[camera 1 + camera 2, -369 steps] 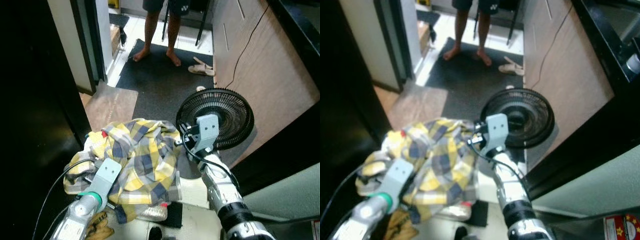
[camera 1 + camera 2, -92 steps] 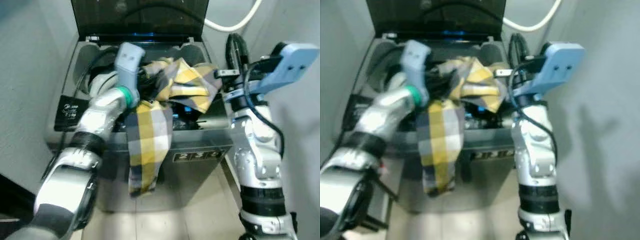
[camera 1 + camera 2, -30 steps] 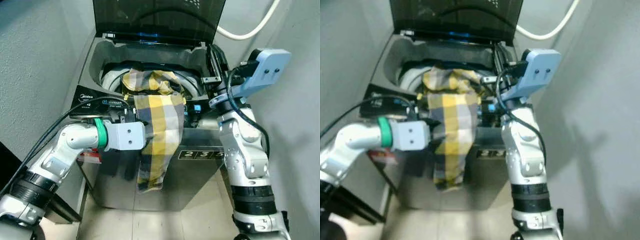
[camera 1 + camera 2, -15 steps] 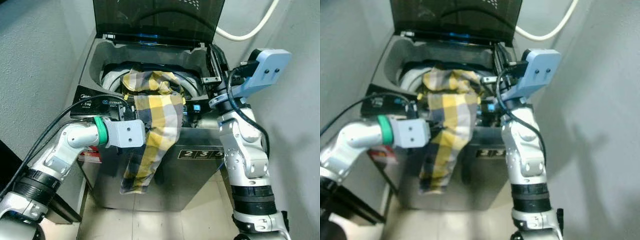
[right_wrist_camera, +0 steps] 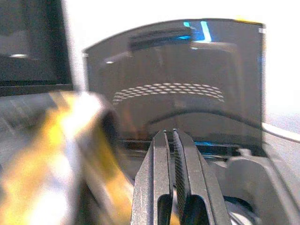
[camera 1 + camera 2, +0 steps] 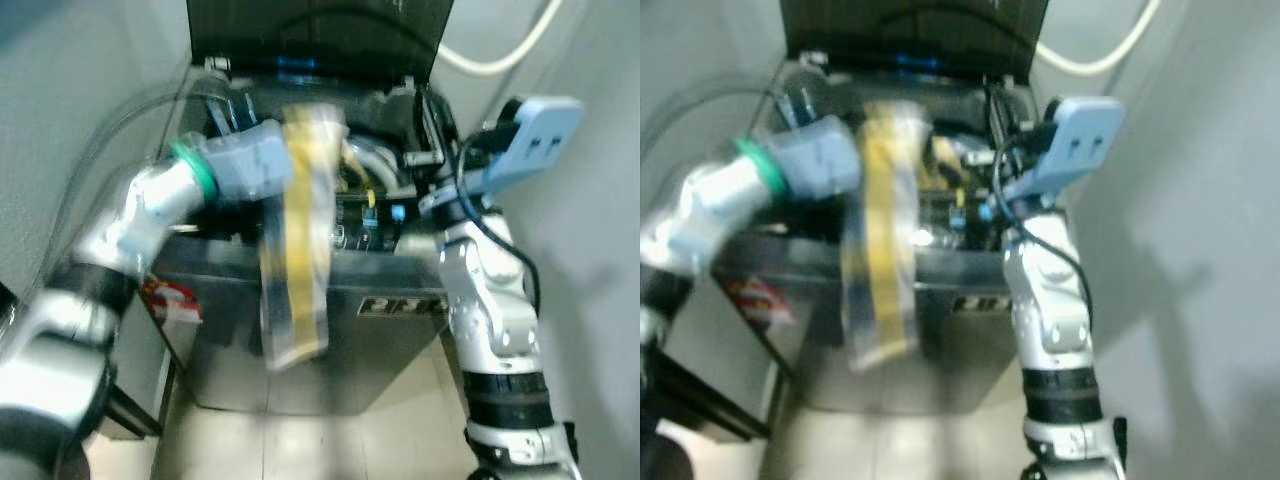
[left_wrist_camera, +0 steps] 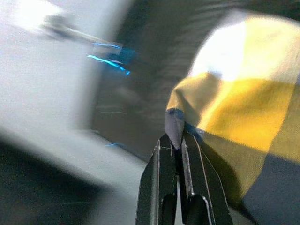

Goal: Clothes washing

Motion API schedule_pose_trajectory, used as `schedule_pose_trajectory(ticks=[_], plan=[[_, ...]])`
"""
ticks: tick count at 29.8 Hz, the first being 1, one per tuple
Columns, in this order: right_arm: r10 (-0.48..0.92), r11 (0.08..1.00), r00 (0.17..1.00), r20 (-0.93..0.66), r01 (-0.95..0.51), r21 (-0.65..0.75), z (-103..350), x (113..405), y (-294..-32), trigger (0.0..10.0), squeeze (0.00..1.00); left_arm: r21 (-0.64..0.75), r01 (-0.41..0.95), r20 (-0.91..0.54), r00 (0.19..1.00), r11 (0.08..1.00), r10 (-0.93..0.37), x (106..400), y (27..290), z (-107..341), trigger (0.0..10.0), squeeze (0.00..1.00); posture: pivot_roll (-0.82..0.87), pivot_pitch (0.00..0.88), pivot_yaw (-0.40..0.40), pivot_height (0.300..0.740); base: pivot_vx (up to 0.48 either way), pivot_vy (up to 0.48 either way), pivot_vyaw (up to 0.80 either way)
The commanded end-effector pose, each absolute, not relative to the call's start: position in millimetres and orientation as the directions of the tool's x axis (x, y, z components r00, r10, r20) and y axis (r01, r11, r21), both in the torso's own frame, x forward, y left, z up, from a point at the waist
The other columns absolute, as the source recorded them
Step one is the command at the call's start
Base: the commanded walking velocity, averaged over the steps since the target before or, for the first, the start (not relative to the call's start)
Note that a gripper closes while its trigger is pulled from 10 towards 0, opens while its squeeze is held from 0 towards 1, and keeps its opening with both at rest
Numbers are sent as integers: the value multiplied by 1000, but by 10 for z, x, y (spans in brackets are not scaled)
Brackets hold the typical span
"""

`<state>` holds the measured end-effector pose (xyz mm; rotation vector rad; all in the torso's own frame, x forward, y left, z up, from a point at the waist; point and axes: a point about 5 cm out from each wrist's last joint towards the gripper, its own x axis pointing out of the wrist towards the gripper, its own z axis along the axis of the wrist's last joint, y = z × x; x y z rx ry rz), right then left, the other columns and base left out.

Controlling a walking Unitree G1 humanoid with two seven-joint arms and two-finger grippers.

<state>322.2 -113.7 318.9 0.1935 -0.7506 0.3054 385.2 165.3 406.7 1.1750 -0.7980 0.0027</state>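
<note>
My left gripper (image 7: 174, 140) pinches the yellow plaid shirt (image 6: 298, 250), whose tail hangs outside the open washing machine (image 6: 300, 330), so loading looks partly done, while my right gripper (image 5: 171, 140) is pressed together, empty, by the lid (image 5: 187, 89).

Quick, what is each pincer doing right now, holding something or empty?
Left pincer: closed on a corner of the yellow checked shirt.
Right pincer: closed, holding nothing, near the washing machine.

text: none legible | washing machine (image 6: 300, 330) front label: blurred, unreadable
</note>
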Motion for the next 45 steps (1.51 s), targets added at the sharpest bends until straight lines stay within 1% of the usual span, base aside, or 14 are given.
schedule_pose_trajectory(ticks=[1, 5, 12, 13, 14, 15, 16, 18, 19, 27, 36, 37, 40, 45], plan=[[191, 943, 686, 702, -328, 63, 3201, 3183, -1174, 10000, 0, 754, -541, 654, 672, 374, -347, 3820, 1703, 4230, 10000, 0, 24, 192, -11, 731, 0, 0, 0], [180, 946, 689, 702, -316, 69, 3188, 3149, -1183, 10000, 0, 622, -728, 780, 544, 290, -309, 3713, 1731, 4561, 10000, 0, 5, 206, 12, 731, 0, 0, 0], [161, 951, 697, 699, -298, 78, 3158, 3106, -1210, 10000, 0, 623, -749, 775, 553, 225, -306, 3746, 1701, 4599, 10000, 0, -3, 219, 27, 731, 0, 0, 0], [154, 954, 701, 696, -290, 81, 3142, 3091, -1224, 10000, 0, 673, -706, 737, 611, 223, -291, 3818, 1694, 4509, 10000, 0, -6, 224, 31, 731, 0, 0, 0], [148, 955, 705, 694, -284, 84, 3131, 3081, -1232, 10000, 0, 801, -426, 532, 829, 420, -173, 4023, 1755, 4222, 10000, 0, -7, 227, 34, 731, 0, 0, 0], [148, 955, 705, 694, -284, 84, 3131, 3081, -1232, 10000, 0, 801, -426, 532, 829, 420, -173, 4023, 1755, 4222, 10000, 0, -7, 227, 34, 731, 0, 0, 0], [145, 956, 707, 692, -280, 86, 3124, 3077, -1237, 10000, 0, 793, -132, 319, 922, 595, -220, 4137, 1708, 3925, 10000, 0, -7, 227, 34, 731, 0, 0, 0], [145, 956, 707, 692, -280, 86, 3124, 3077, -1237, 10000, 0, 793, -132, 319, 922, 595, -220, 4137, 1708, 3925, 10000, 0, -7, 227, 34, 731, 0, 0, 0], [143, 957, 708, 692, -278, 87, 3121, 3075, -1237, 10000, 0, 723, 90, 190, 927, 685, -322, 4180, 1629, 3694, 10000, 1000, -13, 226, 34, 731, 0, 0, 0], [149, 955, 709, 689, -285, 87, 3125, 3091, -1227, 10000, 0, 530, 328, 287, 798, 782, -530, 4096, 1515, 3798, 10000, 1000, 6, 209, 22, 731, 0, 0, 0], [175, 945, 703, 689, -316, 82, 3137, 3115, -1171, 10000, 0, 478, 541, 463, 514, 692, -722, 3830, 1436, 4200, 10000, 1000, 30, 193, 3, 731, 0, 0, 0], [191, 940, 700, 688, -332, 76, 3140, 3123, -1146, 10000, 0, 491, 627, 494, 371, 604, -786, 3675, 1354, 4252, 10000, 0, 38, 188, -3, 731, 0, 0, 0], [195, 939, 699, 688, -336, 75, 3140, 3125, -1140, 10000, 0, 497, 645, 500, 335, 581, -799, 3631, 1334, 4259, 10000, 0, 38, 188, -3, 731, 0, 0, 0], [207, 933, 694, 689, -352, 75, 3141, 3140, -1111, 10000, 0, 516, 433, 485, 564, 740, -668, 3791, 1342, 4122, 10000, 0, 56, 178, -10, 731, 0, 0, 0]])
